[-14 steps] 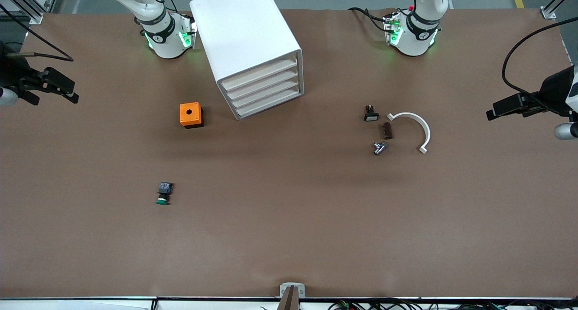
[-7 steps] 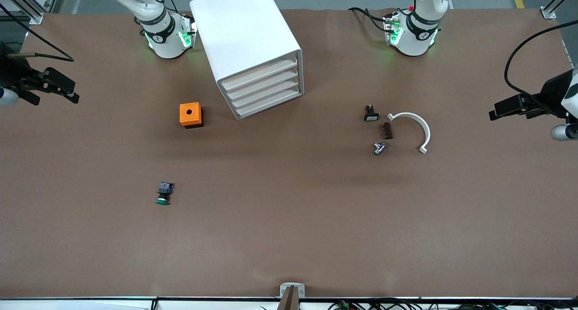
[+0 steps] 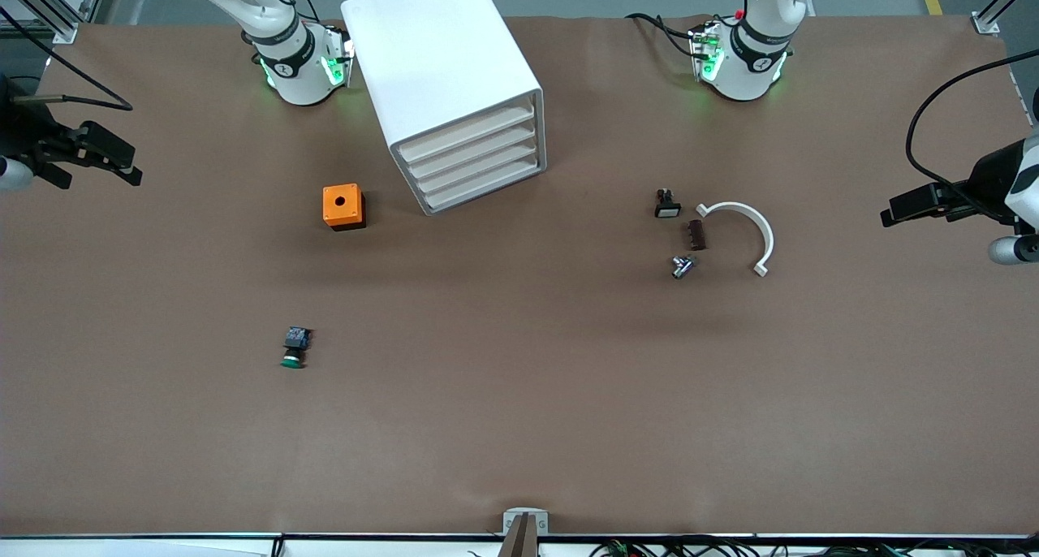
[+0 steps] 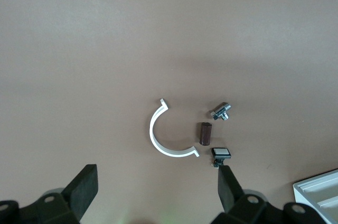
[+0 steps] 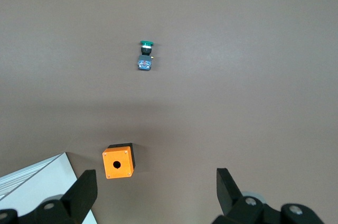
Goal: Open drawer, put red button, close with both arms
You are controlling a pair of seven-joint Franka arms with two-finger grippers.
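Note:
The red button shows in none of the views. The white drawer cabinet (image 3: 442, 70) stands between the two arm bases, and its stacked drawers (image 3: 475, 163) are all shut. High over the left arm's end of the table, my left gripper (image 3: 897, 208) (image 4: 157, 179) is open with nothing between its fingers. Below it lie a white arc (image 4: 161, 137) and small parts. My right gripper (image 3: 122, 163) (image 5: 156, 182) is open and empty over the right arm's end. It looks down on the orange box (image 5: 118, 162) and a green-capped button (image 5: 145, 55).
The orange box with a hole (image 3: 343, 206) sits beside the cabinet. The green-capped button (image 3: 294, 348) lies nearer the front camera. Toward the left arm's end lie a white-topped switch (image 3: 667, 205), a brown cylinder (image 3: 696, 235), a metal piece (image 3: 682, 266) and the white arc (image 3: 751, 228).
The left gripper has sunk slightly and drifted a little toward the front camera. The right gripper and all the objects stay where they were.

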